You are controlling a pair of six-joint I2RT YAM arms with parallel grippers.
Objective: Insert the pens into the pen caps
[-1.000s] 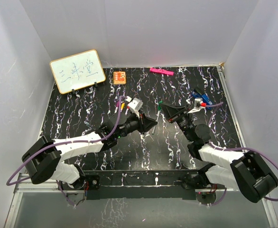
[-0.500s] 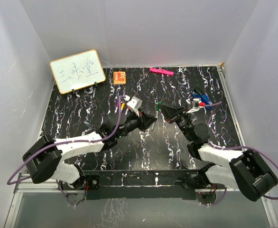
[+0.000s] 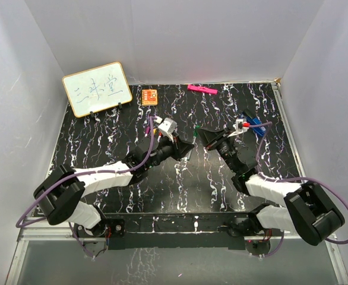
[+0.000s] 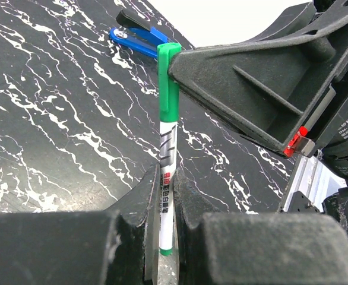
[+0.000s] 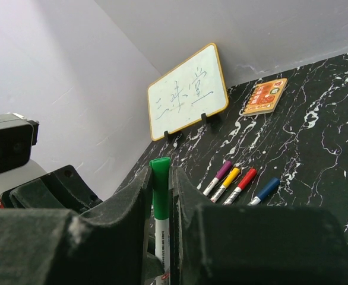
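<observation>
Mid-table, above the black marbled table (image 3: 103, 142): left gripper (image 4: 167, 199) clamped tight on the lower barrel of a white pen (image 4: 167, 151). Green cap (image 4: 168, 77) sat over the pen's upper end, pinched between the fingers of the right gripper (image 5: 160, 181). The two grippers met tip to tip. Four other pens (image 5: 229, 181), capped purple, yellow, red and blue, lay side by side on the table, left of the grippers. Whiteboard (image 5: 187, 90) stood at far left.
</observation>
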